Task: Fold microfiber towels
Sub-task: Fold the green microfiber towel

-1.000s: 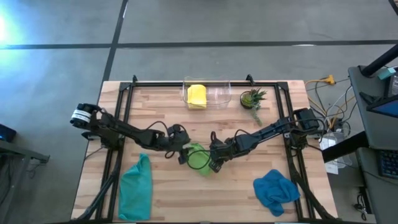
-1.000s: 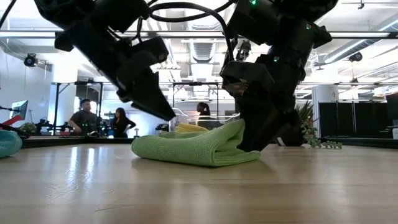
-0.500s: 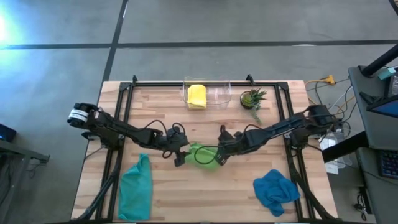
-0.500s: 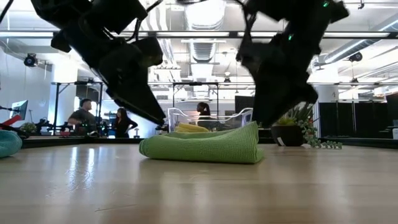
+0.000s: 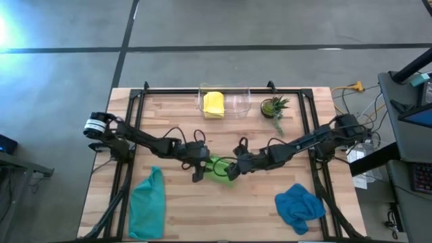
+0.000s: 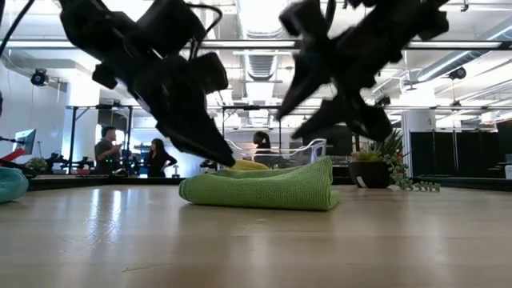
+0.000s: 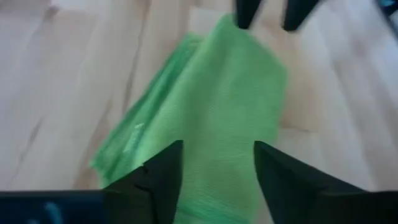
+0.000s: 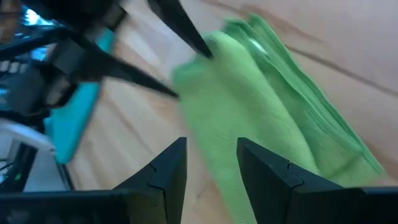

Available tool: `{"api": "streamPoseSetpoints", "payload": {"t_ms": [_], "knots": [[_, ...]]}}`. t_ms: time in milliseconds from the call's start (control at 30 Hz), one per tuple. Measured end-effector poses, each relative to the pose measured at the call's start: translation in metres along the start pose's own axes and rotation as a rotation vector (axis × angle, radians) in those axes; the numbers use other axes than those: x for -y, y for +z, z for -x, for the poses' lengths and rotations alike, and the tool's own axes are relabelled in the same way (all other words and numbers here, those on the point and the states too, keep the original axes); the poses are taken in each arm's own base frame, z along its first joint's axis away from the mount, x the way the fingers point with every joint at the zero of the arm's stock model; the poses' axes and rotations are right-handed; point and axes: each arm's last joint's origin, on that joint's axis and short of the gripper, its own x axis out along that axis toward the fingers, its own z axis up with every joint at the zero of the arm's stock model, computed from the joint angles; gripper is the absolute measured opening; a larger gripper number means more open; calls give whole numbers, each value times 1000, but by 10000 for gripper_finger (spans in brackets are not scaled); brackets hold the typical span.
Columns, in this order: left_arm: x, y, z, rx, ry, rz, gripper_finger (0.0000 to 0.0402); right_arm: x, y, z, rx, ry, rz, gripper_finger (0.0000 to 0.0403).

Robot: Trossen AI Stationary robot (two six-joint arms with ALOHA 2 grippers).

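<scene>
Teal towel [image 5: 148, 202]: lies crumpled in a long strip at the table's front-left corner, well apart from both arms.
Left gripper [image 5: 200, 174]: low over mid-table at the left end of the lime green towel [image 5: 221, 169]; the left wrist view shows its fingers [image 7: 163, 176] parted with towel cloth visible in the gap; nothing gripped between them. In the low view its tip comes down to the towel's upper left edge.
Lime green towel: folded into a thick flat bundle on bare wood at table centre, between the two grippers; layered edges stacked on one side, rounded fold on the other [image 6: 264, 189].
Yellow towel [image 5: 213, 104]: folded, in the clear container [image 5: 236, 103] at the back edge of the table [image 5: 175, 121].
Right gripper [image 5: 233, 168]: at the right end of the lime green towel, raised just above it in the low view [image 6: 336, 104]; fingers [image 8: 166, 172] moderately apart, empty.
Potted plant [image 5: 273, 106]: back of table, right of the container.
Blue towel [image 5: 299, 206]: bunched in a heap at front right, untouched.
</scene>
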Motion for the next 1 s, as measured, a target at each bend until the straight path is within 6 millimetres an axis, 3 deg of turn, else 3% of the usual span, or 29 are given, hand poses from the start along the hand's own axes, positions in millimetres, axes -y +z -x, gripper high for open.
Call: {"api": "streamPoseSetpoints", "payload": {"t_ms": [167, 400, 600, 800, 1000], "knots": [[-10, -1, -3, -9, 15, 20, 101, 16, -6, -11, -42, -122, -80, 136], [-20, 1, -2, -8, 44, 34, 27, 32, -9, -9, -83, -286, -82, 136], [-25, 2, 0, -7, 58, 49, 5, 22, -2, 6, -43, -229, -83, 136], [-20, 15, 1, 19, -6, 22, 3, 5, 5, 36, 33, -135, -8, 136], [-23, 30, -8, 41, -17, -59, 3, -10, -21, 55, 28, -59, -73, 137]]}}
